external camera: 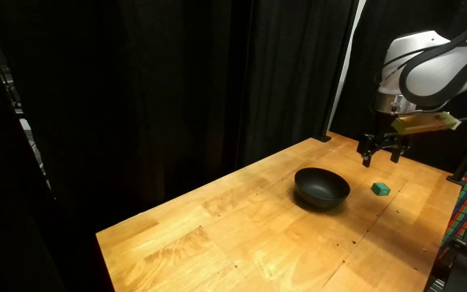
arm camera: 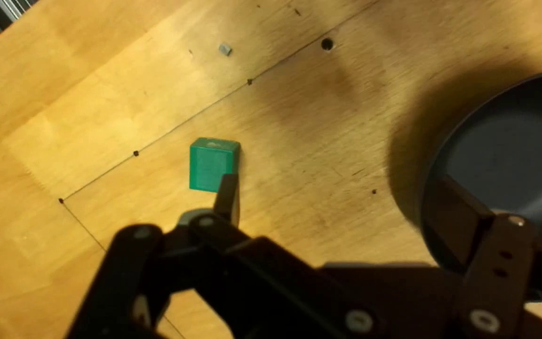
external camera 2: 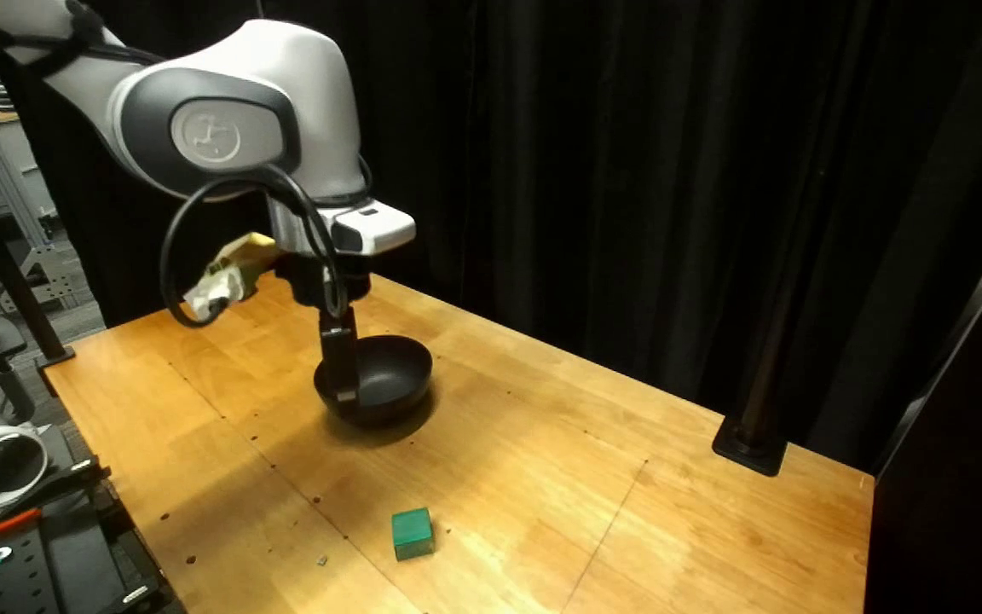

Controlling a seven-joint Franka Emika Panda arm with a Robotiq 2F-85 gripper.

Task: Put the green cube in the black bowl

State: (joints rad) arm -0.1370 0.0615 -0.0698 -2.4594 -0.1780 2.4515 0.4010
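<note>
The green cube [external camera: 380, 189] sits on the wooden table beside the black bowl [external camera: 322, 188], with a gap between them. Both also show in an exterior view, the cube [external camera 2: 413, 534] nearer that camera than the bowl [external camera 2: 397, 375]. My gripper [external camera: 380, 160] is open and hangs above the table, with nothing between its fingers. In the wrist view, the gripper [arm camera: 344, 200] has its left finger overlapping a corner of the cube [arm camera: 211, 165] and its right finger overlapping the bowl [arm camera: 501, 155]. In an exterior view the gripper [external camera 2: 344, 396] hides part of the bowl's near side. The visible bowl interior holds nothing.
The wooden table [external camera: 233, 227] has small holes and seams. A tiny grey bit [arm camera: 225, 49] lies on it. Black posts stand at its edges, one with a base [external camera 2: 749, 445]. Black curtains [external camera 2: 627, 213] hang behind. A cart [external camera 2: 48, 546] with equipment stands beside the table.
</note>
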